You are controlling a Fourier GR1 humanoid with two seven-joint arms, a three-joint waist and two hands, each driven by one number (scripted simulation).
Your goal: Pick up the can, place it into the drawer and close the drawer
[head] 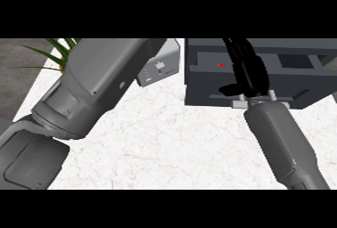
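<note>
The right hand (245, 67) reaches over the open dark drawer (204, 95) on the white table (171, 142). I cannot tell if it grips anything.

Grey panelled forearms; black right hand (245, 71)

The counter (171, 147) has a white marbled top. A dark grey drawer unit (204, 84) sits on it at the far right, with a small light grey box (161, 67) just beside it to the left.
</note>
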